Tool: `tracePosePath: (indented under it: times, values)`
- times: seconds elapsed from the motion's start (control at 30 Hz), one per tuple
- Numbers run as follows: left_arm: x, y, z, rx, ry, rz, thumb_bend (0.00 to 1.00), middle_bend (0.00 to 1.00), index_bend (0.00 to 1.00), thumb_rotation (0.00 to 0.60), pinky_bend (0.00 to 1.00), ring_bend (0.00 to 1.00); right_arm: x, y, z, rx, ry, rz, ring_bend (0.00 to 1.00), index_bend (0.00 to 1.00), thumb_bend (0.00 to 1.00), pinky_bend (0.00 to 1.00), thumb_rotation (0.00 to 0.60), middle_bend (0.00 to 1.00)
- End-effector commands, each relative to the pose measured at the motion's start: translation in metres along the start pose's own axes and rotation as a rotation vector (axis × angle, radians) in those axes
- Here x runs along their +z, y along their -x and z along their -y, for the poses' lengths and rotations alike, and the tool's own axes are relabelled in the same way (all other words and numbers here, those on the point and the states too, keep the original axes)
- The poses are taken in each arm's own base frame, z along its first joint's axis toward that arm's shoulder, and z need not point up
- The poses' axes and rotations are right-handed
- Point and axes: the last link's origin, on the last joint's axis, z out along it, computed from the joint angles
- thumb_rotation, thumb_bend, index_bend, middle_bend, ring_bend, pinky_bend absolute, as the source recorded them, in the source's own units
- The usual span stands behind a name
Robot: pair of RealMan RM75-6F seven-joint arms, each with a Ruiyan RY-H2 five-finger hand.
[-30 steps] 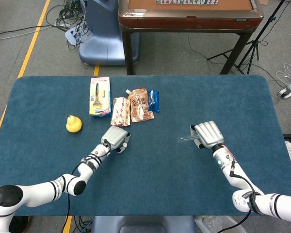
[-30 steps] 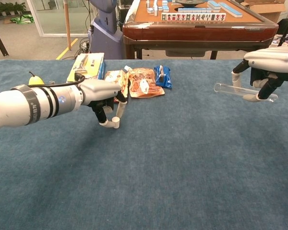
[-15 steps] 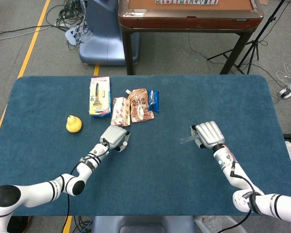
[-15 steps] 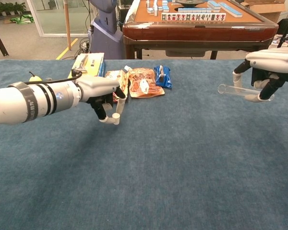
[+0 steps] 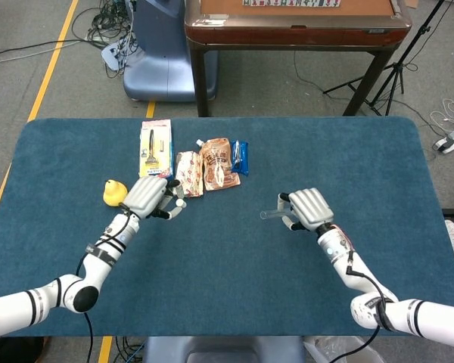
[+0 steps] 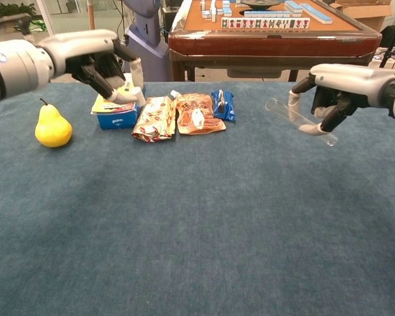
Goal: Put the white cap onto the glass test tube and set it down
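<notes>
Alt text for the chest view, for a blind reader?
Both hands are raised over a blue table: the right hand holds a glass tube tilted, the left hand pinches a white cap. A yellow pear and snack packets lie behind.

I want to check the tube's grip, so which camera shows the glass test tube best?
The chest view: the glass test tube shows along its whole length, tilted, held in the right hand. In the head view the tube is only a short clear stub poking out from under the hand.
</notes>
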Motion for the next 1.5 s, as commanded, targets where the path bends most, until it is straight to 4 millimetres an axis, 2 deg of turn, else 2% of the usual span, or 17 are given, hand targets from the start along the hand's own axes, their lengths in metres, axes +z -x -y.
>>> tracePosePath:
  times: [0.03,0.27,0.4,0.6,1.13,1.5]
  values:
    - [-0.020,-0.036,-0.003,-0.076,0.014,-0.088,0.30,0.93,0.55,0.600,1.00,1.00,0.012,0.004,0.016,0.069,-0.044,-0.016,1.00,0.82,0.69,1.00,0.600,1.00]
    - [-0.036,-0.058,-0.023,-0.158,0.070,-0.142,0.30,0.93,0.55,0.600,1.00,1.00,0.031,0.010,0.047,0.217,-0.112,-0.060,1.00,0.82,0.72,1.00,0.600,1.00]
    - [-0.038,-0.060,-0.037,-0.187,0.112,-0.141,0.30,0.93,0.55,0.600,1.00,1.00,0.039,0.015,0.065,0.276,-0.147,-0.070,1.00,0.83,0.72,1.00,0.600,1.00]
    - [-0.035,-0.054,-0.054,-0.200,0.155,-0.124,0.30,0.93,0.55,0.600,1.00,1.00,0.046,0.018,0.082,0.352,-0.173,-0.105,1.00,0.83,0.72,1.00,0.600,1.00]
    - [-0.027,-0.036,-0.071,-0.133,0.195,-0.111,0.30,0.93,0.55,0.600,1.00,1.00,0.048,0.021,0.095,0.474,-0.206,-0.161,1.00,0.84,0.72,1.00,0.600,1.00]
    - [-0.023,-0.028,-0.079,-0.061,0.212,-0.182,0.30,0.93,0.56,0.600,1.00,1.00,0.047,0.022,0.101,0.530,-0.205,-0.173,1.00,0.84,0.73,1.00,0.600,1.00]
